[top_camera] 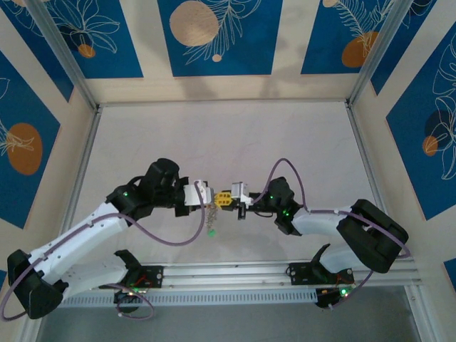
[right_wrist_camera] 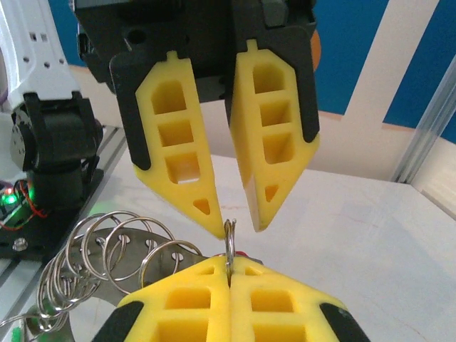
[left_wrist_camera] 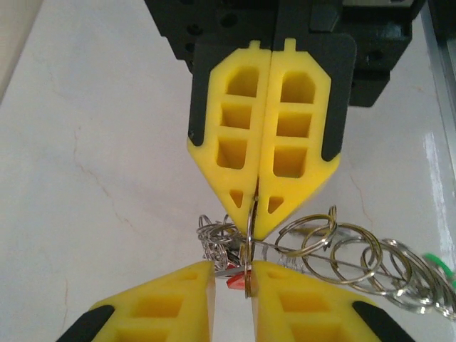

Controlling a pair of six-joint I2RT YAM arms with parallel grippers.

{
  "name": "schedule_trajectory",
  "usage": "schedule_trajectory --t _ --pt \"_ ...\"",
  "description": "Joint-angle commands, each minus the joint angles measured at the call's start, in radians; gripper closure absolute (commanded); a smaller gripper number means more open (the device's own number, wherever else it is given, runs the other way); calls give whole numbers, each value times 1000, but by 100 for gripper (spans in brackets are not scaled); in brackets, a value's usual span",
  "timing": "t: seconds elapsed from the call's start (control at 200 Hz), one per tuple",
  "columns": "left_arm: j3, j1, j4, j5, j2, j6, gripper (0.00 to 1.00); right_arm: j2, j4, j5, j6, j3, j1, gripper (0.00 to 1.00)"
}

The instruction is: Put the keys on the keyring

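Silver keyring (right_wrist_camera: 229, 241) clenched edge-on in right claw (right_wrist_camera: 229, 265), tip to tip with left claw (right_wrist_camera: 241, 228) — its jaws parted, nothing gripped. Ring's free end sits in left claw's gap. Step: handing ring to left claw. Next — left claw grips ring, then right claw lets go.

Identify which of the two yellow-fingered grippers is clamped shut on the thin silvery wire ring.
The right gripper: its yellow fingers meet on the thin silvery wire ring. The left gripper has its fingers parted, with a gap.
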Motion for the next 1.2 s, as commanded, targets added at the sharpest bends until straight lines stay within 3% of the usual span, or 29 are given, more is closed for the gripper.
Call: schedule_trajectory --t 0.0,0.27,0.38,0.455,0.52,0.685,0.81,1.195 --pt "-29 14 99 67 -26 -65 80 12 181 -12 66 -17 -8 100" --pt "-74 21 185 124 -32 -110 81 47 297 -11 110 -28 -8 100" --pt "-72 24 174 119 -24 -93 89 46 281 -15 101 -25 -8 100" --pt "-51 24 130 108 -14 -62 100 36 230 -13 77 -22 -7 100" --pt "-18 24 81 80 2 -38 100 10 119 2 36 -9 -2 100" --pt "82 -19 -99 -72 66 87 100 -51 -196 90 -58 58 22 87" --pt "130 -66 -185 -177 116 147 100 -29 -196 101 -36 71 22 84" --pt "138 -75 -164 -159 107 151 100 32 -228 116 -8 108 28 82"
